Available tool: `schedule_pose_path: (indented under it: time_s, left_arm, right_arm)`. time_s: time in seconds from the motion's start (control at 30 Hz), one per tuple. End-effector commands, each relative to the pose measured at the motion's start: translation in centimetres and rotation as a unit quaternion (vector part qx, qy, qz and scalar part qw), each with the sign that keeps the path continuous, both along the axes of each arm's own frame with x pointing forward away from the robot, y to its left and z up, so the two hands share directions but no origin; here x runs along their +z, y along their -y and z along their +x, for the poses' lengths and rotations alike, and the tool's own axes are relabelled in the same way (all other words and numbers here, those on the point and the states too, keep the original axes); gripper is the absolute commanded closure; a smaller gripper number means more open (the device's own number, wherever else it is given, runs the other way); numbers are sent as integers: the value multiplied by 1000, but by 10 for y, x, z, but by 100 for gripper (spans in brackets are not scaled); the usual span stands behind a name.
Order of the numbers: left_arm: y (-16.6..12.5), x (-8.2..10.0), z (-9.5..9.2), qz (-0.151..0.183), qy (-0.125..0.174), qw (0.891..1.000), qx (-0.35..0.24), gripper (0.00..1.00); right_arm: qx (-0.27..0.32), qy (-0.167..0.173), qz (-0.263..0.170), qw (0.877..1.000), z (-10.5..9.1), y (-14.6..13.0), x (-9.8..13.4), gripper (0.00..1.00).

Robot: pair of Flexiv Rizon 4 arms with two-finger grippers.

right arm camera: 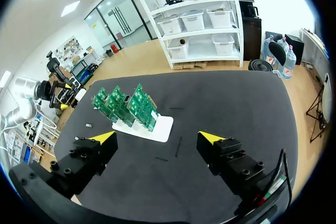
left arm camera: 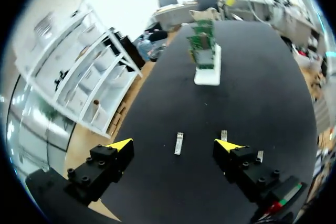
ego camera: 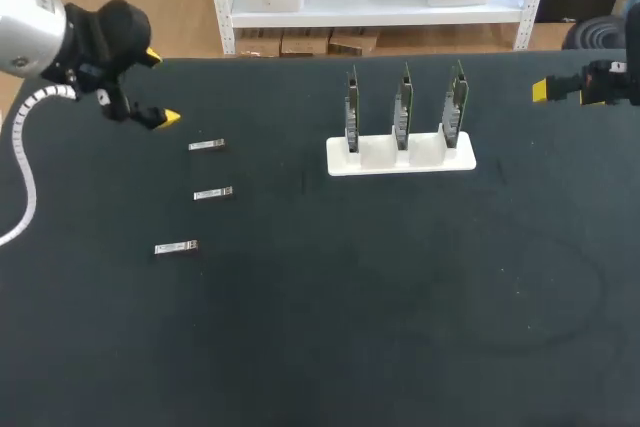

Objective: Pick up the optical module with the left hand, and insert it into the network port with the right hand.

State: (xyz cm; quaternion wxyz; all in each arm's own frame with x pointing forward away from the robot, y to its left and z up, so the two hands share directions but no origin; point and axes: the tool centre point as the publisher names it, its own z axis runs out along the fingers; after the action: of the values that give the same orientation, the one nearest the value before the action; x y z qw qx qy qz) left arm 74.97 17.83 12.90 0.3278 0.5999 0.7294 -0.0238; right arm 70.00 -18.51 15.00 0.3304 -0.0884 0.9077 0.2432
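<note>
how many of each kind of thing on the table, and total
optical modules: 3
circuit boards: 3
white stand: 1
total: 7

Matt black table (ego camera: 300, 327), shiny metal optical modules (ego camera: 207, 146) (silvery, smooth), smooth white plastic stand (ego camera: 385, 162)

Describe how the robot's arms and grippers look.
The left arm is silver with a black wrist and a white ribbed cable. Both the left gripper and right gripper have black bolted fingers ending in yellow wedge tips.
</note>
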Motion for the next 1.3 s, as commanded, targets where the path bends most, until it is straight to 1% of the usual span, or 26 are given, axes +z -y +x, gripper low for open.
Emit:
schedule_pose_path:
  time_s: [0.03, 0.1, 0.13, 0.27, 0.3, 0.4, 0.43, 0.47, 0.53, 0.6, 0.77, 1.0, 1.1, 1.17, 1.23, 1.27, 1.3]
  left_arm:
    - [1, -3, 10, 58, -16, 998, -17, 0]
    - [1, -4, 11, 73, -5, 997, -20, 0]
    - [2, -4, 13, 83, -5, 996, -21, 0]
    - [4, -6, 19, 108, -14, 994, -8, 0]
    - [5, -6, 20, 108, -17, 994, -9, 0]
    - [8, -8, 20, 131, -29, 991, -11, 0]
    - [9, -10, 19, 146, -32, 989, -9, 0]
    - [9, -12, 19, 149, -34, 988, -10, 0]
    - [8, -16, 20, 167, -38, 985, -4, 0]
    - [7, -18, 20, 171, -45, 984, 1, 0]
    - [4, -27, 19, 198, -44, 979, 5, 0]
    - [0, -47, 16, 207, -61, 976, 20, 0]
    - [1, -52, 16, 196, -71, 978, 20, 0]
    - [2, -56, 18, 195, -77, 978, 21, 0]
    - [3, -58, 21, 180, -87, 980, 23, 0]
    - [4, -60, 24, 184, -99, 978, 25, 0]
    - [5, -62, 25, 191, -96, 977, 23, 0]
  right_arm:
    - [0, 0, 0, 1000, 0, 0, 0, 0]
    - [0, 0, 0, 1000, 0, 0, 0, 0]
    - [0, 0, 0, 1000, 0, 0, 0, 0]
    - [0, 0, 0, 1000, 0, 0, 0, 0]
    - [0, 0, 0, 1000, 0, 0, 0, 0]
    - [0, 0, 0, 1000, 0, 0, 0, 0]
    - [0, 0, 0, 1000, 0, 0, 0, 0]
    - [0, 0, 0, 1000, 0, 0, 0, 0]
    - [0, 0, 0, 1000, 0, 0, 0, 0]
    - [0, 0, 0, 1000, 0, 0, 0, 0]
    - [0, 0, 0, 1000, 0, 0, 0, 0]
    - [0, 0, 0, 1000, 0, 0, 0, 0]
    - [0, 0, 0, 1000, 0, 0, 0, 0]
    - [0, 0, 0, 1000, 0, 0, 0, 0]
    - [0, 0, 0, 1000, 0, 0, 0, 0]
    - [0, 0, 0, 1000, 0, 0, 0, 0]
    - [0, 0, 0, 1000, 0, 0, 0, 0]
